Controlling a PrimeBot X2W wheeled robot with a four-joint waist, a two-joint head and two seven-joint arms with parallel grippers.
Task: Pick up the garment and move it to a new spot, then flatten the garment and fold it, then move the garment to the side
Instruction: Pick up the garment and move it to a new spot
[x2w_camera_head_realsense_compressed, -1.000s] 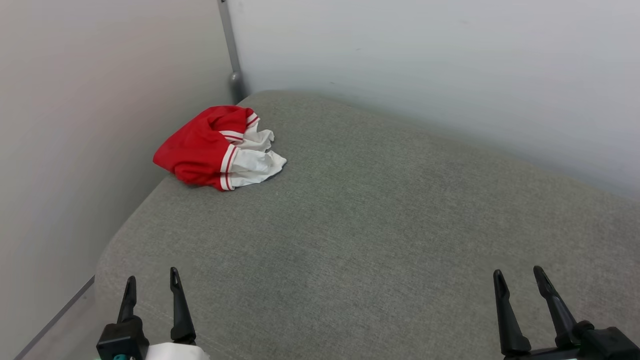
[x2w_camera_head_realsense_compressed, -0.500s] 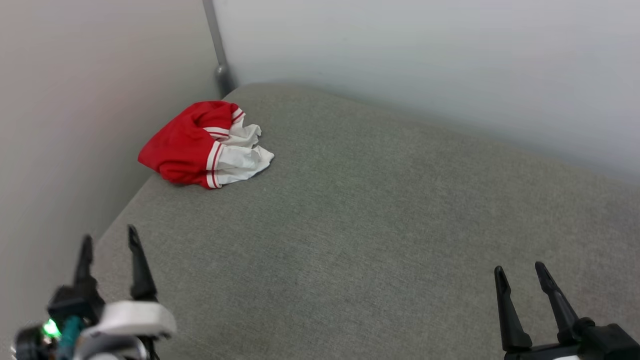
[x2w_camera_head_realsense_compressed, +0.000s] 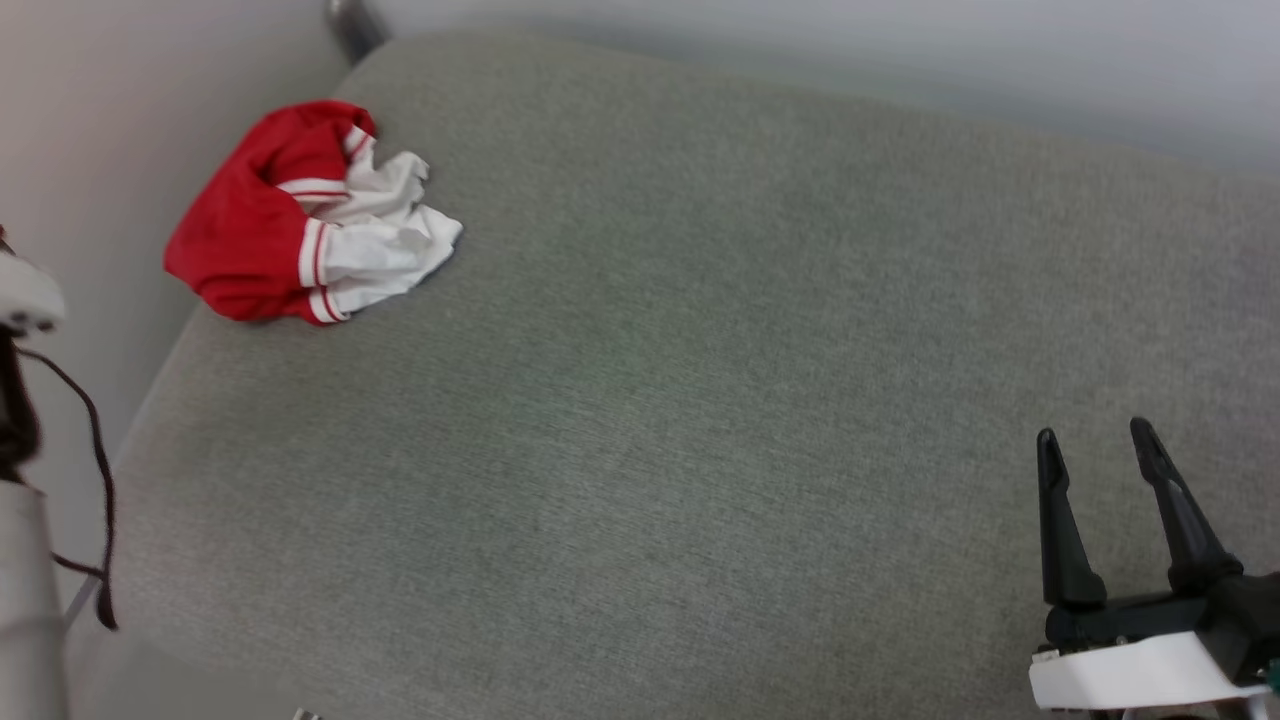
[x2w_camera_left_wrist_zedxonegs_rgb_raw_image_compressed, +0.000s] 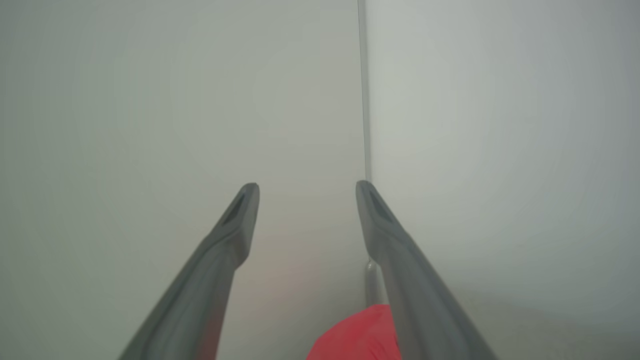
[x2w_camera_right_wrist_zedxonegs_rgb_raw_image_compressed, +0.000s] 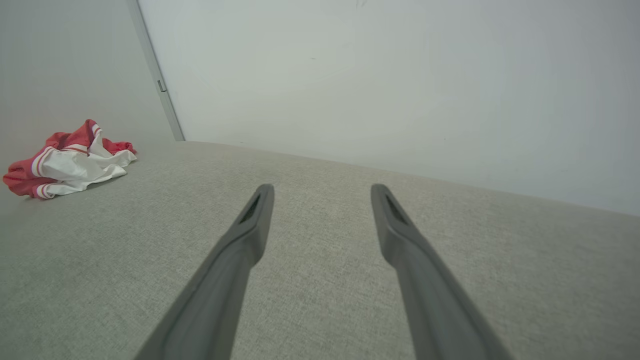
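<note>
1. The grey padded surface (x2w_camera_head_realsense_compressed: 700, 400) spans the scene, with pale walls (x2w_camera_head_realsense_compressed: 900, 40) along its far and left edges.
2. The garment (x2w_camera_head_realsense_compressed: 250, 230) lies crumpled in a heap at the far left corner, close to the left wall. It looks light, limp and easily creased, so it should lift with little force but will probably hang and unfurl unevenly.
3. The right gripper (x2w_camera_head_realsense_compressed: 1093, 432) hovers at the near right, well apart from the heap, its jaws spread wide and empty. The left gripper (x2w_camera_left_wrist_zedxonegs_rgb_raw_image_compressed: 307, 185), equally wide and empty, points at the wall corner, with a red fold of the garment low beside one finger.
4. The white sleeve (x2w_camera_head_realsense_compressed: 385, 235) spills rightward in raised, loose folds, which are probably the easiest place to pinch.
5. Its striped trim (x2w_camera_head_realsense_compressed: 312, 255) marks a seam, likely thicker and firmer to grip.
</note>
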